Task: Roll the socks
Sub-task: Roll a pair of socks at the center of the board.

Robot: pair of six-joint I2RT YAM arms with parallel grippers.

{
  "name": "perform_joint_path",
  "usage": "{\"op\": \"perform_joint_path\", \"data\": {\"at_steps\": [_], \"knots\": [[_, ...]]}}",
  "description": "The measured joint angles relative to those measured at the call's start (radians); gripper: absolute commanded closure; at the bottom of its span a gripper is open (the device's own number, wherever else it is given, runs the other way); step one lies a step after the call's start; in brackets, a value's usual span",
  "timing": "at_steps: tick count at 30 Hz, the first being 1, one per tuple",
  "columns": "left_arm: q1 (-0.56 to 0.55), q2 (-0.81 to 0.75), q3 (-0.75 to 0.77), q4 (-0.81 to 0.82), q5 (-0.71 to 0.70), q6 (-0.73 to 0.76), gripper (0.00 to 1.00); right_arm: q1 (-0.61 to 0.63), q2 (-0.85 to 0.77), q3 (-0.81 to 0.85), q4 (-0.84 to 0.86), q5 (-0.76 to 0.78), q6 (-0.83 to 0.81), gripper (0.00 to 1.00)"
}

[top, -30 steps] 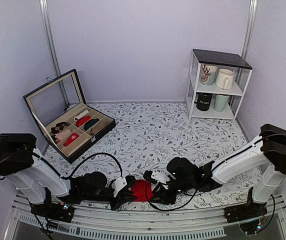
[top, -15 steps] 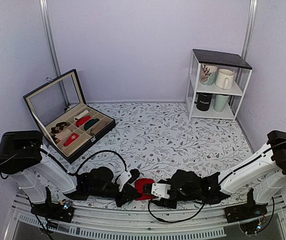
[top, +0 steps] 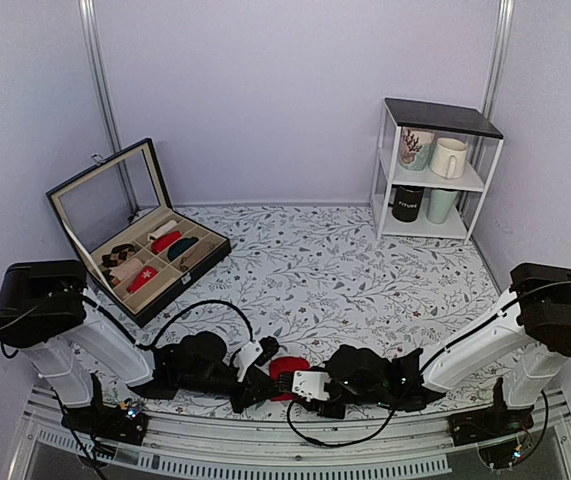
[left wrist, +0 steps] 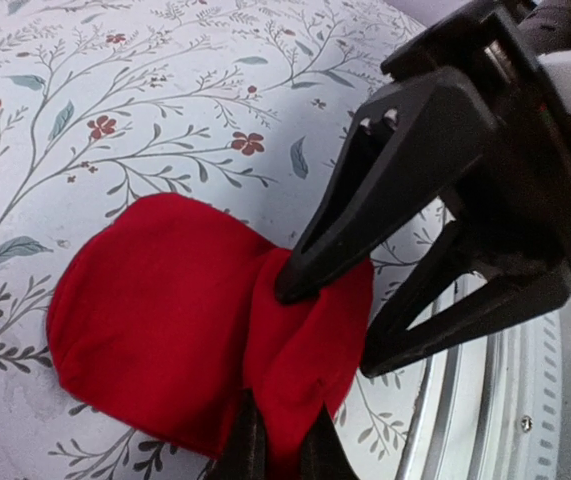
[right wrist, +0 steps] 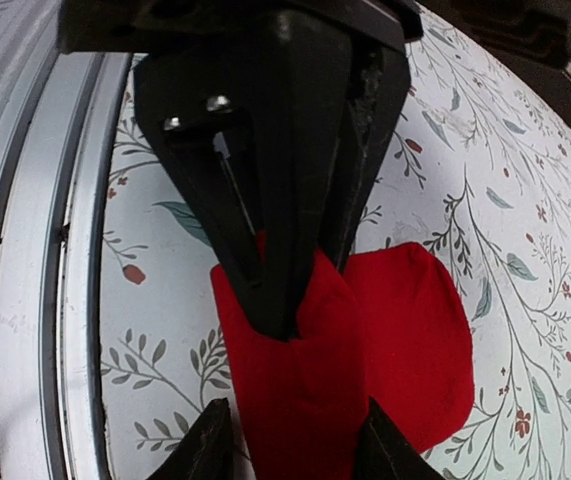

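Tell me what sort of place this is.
Probably a robot test cell dressed as a home: left arm and right arm bolted down, fingers on the socks, floral tablecloth, white shelf of mugs, compartment box, bare walls, metal rails.

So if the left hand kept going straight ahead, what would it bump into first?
The left hand is pinching the red socks, so those come first. Right behind that fold sits the right hand, almost in line, so probably that next, though depth is hard to judge.
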Motion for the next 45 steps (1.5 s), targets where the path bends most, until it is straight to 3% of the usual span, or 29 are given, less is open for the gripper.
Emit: {"op": "perform_joint_path", "data": {"at_steps": [3, 10, 13, 18, 26, 36, 38, 42, 45], "knots": [[0.003, 0.002, 0.0, 0.002, 0.007, -0.001, 1.0, -0.002, 0.023, 0.013, 0.001, 0.011, 0.016, 0.74], [0.003, -0.01, 0.0, -0.01, 0.006, 0.019, 0.57, -0.009, 0.026, 0.018, -0.005, -0.015, 0.105, 0.77], [0.0, -0.079, -0.027, -0.072, -0.011, 0.063, 0.43, -0.046, 0.026, 0.032, -0.023, -0.11, 0.166, 0.77], [-0.046, -0.221, -0.06, -0.15, -0.103, 0.174, 0.36, -0.154, 0.038, 0.076, -0.098, -0.369, 0.28, 0.77], [-0.116, -0.232, -0.065, -0.09, -0.209, 0.34, 0.36, -0.232, 0.124, 0.19, -0.208, -0.615, 0.37, 0.77], [-0.116, -0.108, -0.066, -0.037, -0.246, 0.38, 0.39, -0.262, 0.145, 0.222, -0.272, -0.711, 0.388, 0.77], [-0.116, -0.094, -0.066, -0.026, -0.251, 0.38, 0.43, -0.264, 0.147, 0.225, -0.277, -0.716, 0.388, 0.77], [-0.118, -0.084, -0.066, -0.015, -0.249, 0.378, 0.68, -0.266, 0.151, 0.228, -0.281, -0.722, 0.389, 0.77], [-0.123, -0.082, -0.066, -0.013, -0.24, 0.387, 0.78, -0.27, 0.157, 0.235, -0.287, -0.733, 0.392, 0.76]]}}
